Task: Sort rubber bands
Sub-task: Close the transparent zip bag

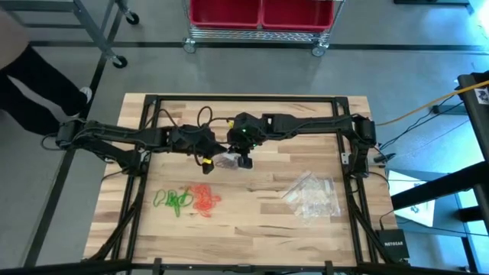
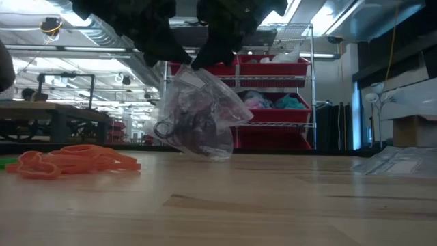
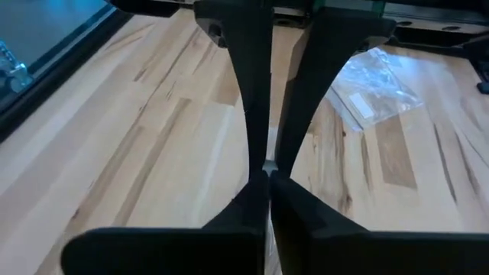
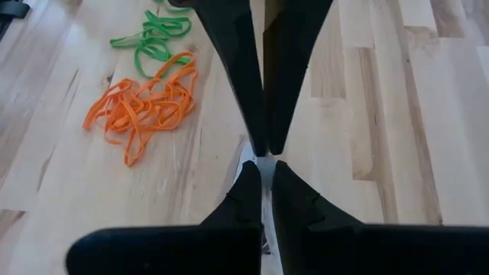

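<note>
A clear plastic bag (image 2: 205, 116) with black rubber bands (image 2: 184, 126) inside hangs over the middle of the table, between my two grippers. My left gripper (image 1: 212, 157) is shut on its top from the left. From the right, my right gripper (image 1: 243, 160) is shut on that same top. Loose orange rubber bands (image 1: 205, 198) and green rubber bands (image 1: 174, 200) lie in two small heaps on the wood toward the near left. The right wrist view also shows the orange heap (image 4: 145, 107) and the green heap (image 4: 157, 38). My left gripper pinches the bag's top edge at its left side (image 2: 175, 65) between the two fingertips, which slant down from the table's left. Only a thin strip of film (image 3: 267, 165) shows at the tips. The bag hangs below them. My right gripper pinches the bag's top edge at its right side (image 2: 203, 67) between the fingertips, slanting down from the right. A sliver of film (image 4: 263, 162) shows between the tips. The bag hangs below, bulging; whether its bottom (image 2: 208, 154) touches the table I cannot tell.
A pile of clear plastic bags (image 1: 312, 195) lies on the right half of the table, also in the left wrist view as the bag pile (image 3: 374, 80). Bare wood lies between the bag pile and the band heaps. A person's leg (image 1: 30, 92) stands beyond the table's far left corner.
</note>
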You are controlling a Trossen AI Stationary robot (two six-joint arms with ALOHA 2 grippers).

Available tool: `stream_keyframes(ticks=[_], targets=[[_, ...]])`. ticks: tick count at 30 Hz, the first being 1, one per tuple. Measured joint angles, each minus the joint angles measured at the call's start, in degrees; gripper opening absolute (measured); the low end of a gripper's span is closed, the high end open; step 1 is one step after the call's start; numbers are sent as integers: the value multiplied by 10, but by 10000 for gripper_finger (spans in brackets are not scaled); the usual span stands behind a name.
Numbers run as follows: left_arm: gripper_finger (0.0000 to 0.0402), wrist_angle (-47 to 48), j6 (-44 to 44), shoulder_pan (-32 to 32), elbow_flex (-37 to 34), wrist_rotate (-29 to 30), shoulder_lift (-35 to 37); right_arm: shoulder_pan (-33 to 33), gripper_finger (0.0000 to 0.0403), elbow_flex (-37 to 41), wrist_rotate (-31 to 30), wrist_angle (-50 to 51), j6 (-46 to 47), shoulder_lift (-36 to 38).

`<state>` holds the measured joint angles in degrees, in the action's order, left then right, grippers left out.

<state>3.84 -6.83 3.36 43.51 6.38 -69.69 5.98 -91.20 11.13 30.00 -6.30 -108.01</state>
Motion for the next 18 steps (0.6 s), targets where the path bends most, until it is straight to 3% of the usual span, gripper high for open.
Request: stream_keyframes(ticks=[9,18], targets=[[1,11,8,0,1,12,0,0,8,0,0,7,0,0],[0,27,9,1,1,19,7,0,8,0,-5,79,0,1]])
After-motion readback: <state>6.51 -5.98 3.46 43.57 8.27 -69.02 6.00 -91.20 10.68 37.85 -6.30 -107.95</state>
